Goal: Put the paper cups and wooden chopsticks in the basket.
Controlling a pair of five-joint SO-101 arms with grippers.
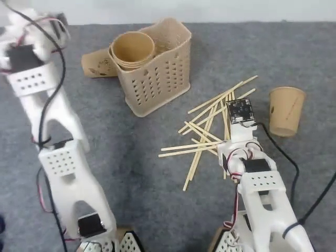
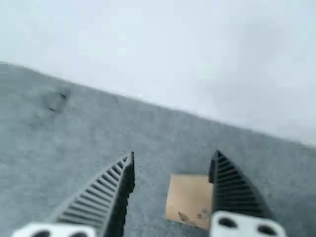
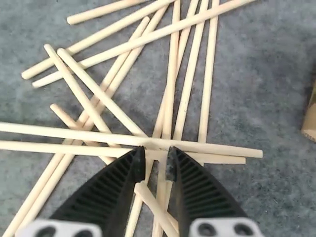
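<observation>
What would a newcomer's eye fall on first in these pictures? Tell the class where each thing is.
A loose heap of chopsticks sprawls over the grey mat right of centre, the right gripper down among them. Farther back stands a holed basket with stacked cups inside; one more cup sits apart at the far right.

Rough, felt-like grey cloth over the table (image 1: 304, 58). Matt beige perforated plastic for the basket (image 1: 157, 86). Matt brown paper cups (image 1: 286, 110). Smooth, pale bare-wood chopsticks (image 3: 74, 133). Matt white plastic arms (image 1: 63, 163), with ribbed black fingers (image 3: 113, 192).
</observation>
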